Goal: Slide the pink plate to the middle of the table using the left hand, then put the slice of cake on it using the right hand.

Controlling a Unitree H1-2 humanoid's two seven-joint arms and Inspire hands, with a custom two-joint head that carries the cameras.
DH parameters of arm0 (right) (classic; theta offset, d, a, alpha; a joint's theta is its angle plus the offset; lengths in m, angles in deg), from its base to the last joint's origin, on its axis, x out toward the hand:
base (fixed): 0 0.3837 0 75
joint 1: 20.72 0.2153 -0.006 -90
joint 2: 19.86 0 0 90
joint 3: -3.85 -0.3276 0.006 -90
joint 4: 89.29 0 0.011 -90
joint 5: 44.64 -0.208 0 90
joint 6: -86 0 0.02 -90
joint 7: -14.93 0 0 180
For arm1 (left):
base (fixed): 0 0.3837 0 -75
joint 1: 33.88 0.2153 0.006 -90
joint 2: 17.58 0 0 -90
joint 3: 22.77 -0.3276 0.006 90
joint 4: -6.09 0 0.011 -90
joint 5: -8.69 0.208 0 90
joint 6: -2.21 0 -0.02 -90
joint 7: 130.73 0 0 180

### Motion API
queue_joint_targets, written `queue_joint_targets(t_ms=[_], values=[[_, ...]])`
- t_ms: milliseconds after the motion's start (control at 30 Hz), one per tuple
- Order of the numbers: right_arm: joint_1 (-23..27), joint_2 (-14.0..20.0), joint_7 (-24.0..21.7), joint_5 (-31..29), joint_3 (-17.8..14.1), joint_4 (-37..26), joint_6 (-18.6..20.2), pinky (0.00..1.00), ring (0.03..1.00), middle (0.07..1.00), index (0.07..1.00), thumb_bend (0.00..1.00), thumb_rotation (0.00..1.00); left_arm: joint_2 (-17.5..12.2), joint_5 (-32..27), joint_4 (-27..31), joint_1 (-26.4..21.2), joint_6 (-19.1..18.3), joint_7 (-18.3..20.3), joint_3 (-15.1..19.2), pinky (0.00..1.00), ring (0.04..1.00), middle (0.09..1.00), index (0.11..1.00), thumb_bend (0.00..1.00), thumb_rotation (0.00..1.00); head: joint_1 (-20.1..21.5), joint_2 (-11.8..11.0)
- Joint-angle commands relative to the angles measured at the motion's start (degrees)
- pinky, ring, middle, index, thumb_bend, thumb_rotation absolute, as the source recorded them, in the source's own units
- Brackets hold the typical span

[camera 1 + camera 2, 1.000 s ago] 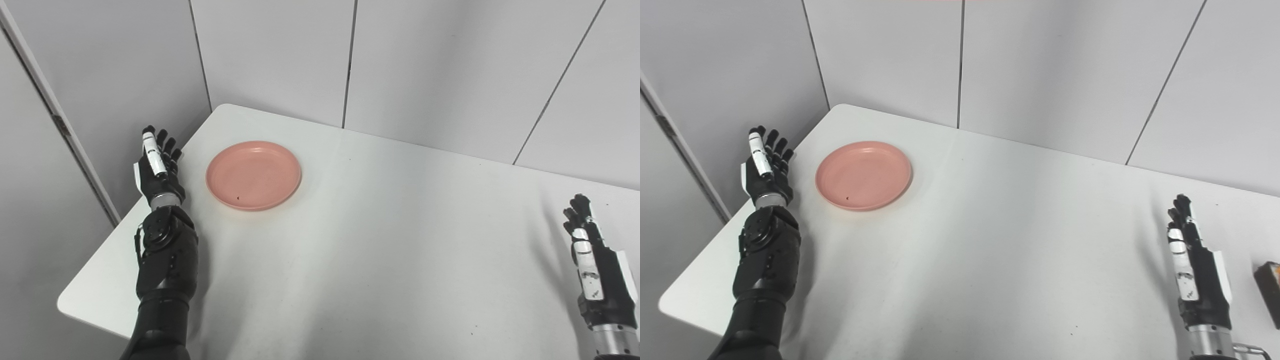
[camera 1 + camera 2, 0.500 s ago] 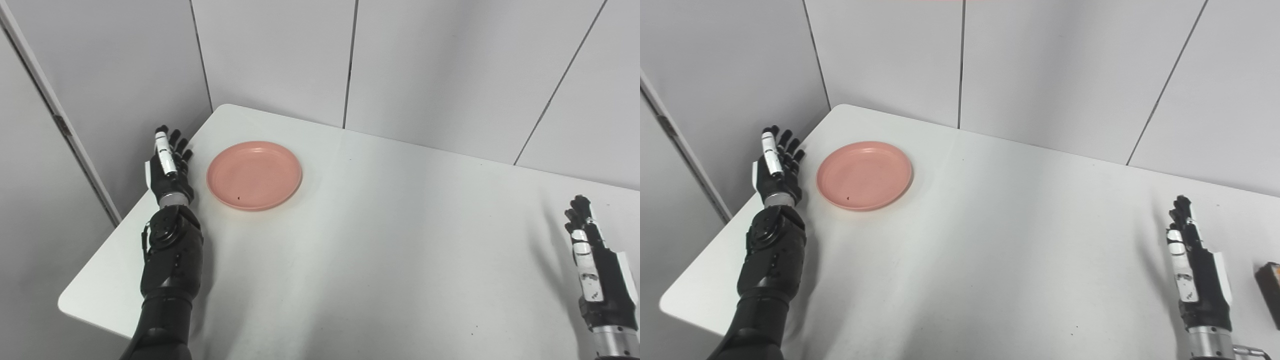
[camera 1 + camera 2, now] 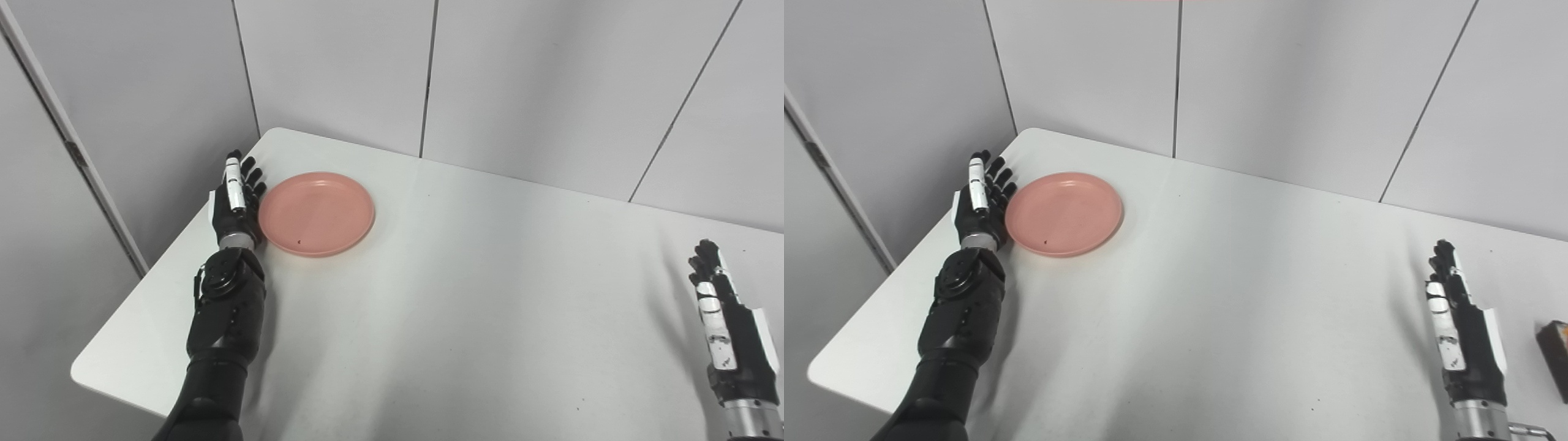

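Note:
A round pink plate (image 3: 317, 212) lies empty on the white table (image 3: 465, 294), near its far left corner. My left hand (image 3: 236, 199) stands on edge, open, fingers straight and pointing away, its palm side against the plate's left rim. My right hand (image 3: 1461, 331) is open too, held upright near the table's right side, with nothing in it. The slice of cake (image 3: 1554, 358), dark with a bit of orange, shows only at the right edge of the right eye view, to the right of that hand.
Grey wall panels (image 3: 343, 67) close off the back and left of the table. The table's left edge (image 3: 116, 331) runs just beside my left forearm.
My left hand has swept rightward from the table's left edge to the plate's rim, and the plate has shifted slightly to the right. The right hand has stayed still.

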State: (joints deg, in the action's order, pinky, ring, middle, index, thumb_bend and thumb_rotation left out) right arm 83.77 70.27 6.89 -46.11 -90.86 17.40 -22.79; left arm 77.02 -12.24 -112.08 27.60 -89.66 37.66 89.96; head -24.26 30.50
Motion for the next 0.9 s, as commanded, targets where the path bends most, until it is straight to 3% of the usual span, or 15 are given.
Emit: queue_joint_targets(t_ms=[0, 333, 700, 867], values=[[-3.49, -1.81, 0.57, -0.24, 0.67, 1.46, 0.75, 0.98, 0.967, 0.977, 0.969, 0.33, 1.00, 0.45, 0.27, -0.89, -0.99, -2.22, 0.20, -0.77, 0.92, 0.922, 0.924, 0.920, 0.37, 1.00, 0.07, 0.17], [-4.15, -2.51, 1.54, 1.20, 0.73, -1.50, 3.54, 0.95, 0.955, 0.965, 0.962, 0.31, 1.00, 0.74, 1.16, -1.18, -0.98, -2.54, 1.27, -3.22, 0.92, 0.926, 0.931, 0.929, 0.38, 1.00, 1.00, 0.76], [-5.60, -3.52, 2.01, 2.33, 1.50, -7.71, 7.69, 0.93, 0.942, 0.957, 0.954, 0.32, 1.00, 3.09, 0.78, 1.13, -0.98, -6.64, 3.19, -5.53, 0.88, 0.902, 0.913, 0.916, 0.37, 1.00, 2.65, 1.53], [-5.99, -4.02, 2.52, 3.12, 1.65, -9.89, 9.26, 0.90, 0.933, 0.949, 0.949, 0.27, 1.00, 5.07, 0.25, 2.97, -1.01, -8.35, 4.37, -7.10, 0.88, 0.900, 0.910, 0.906, 0.36, 1.00, 3.33, 1.87]])
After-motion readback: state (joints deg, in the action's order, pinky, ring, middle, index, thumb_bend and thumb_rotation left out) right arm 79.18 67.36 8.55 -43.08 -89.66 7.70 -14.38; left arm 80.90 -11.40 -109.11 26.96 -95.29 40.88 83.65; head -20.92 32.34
